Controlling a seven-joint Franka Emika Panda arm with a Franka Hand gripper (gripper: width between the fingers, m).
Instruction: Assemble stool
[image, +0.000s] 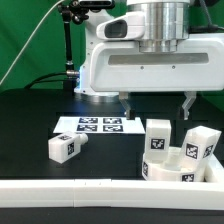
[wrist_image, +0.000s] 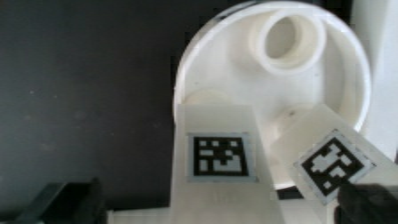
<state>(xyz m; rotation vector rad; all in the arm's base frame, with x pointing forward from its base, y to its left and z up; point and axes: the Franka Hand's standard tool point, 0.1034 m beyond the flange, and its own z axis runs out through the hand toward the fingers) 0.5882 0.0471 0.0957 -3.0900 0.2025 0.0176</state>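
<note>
White seat sits below the spread, empty gripper with two legs standing in it. One leg lies well aside, apparently yet to be fitted.

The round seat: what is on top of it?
Two upright legs: the first leg at the exterior view's left, the second leg at its right. Their bases hide how they join the seat.
</note>
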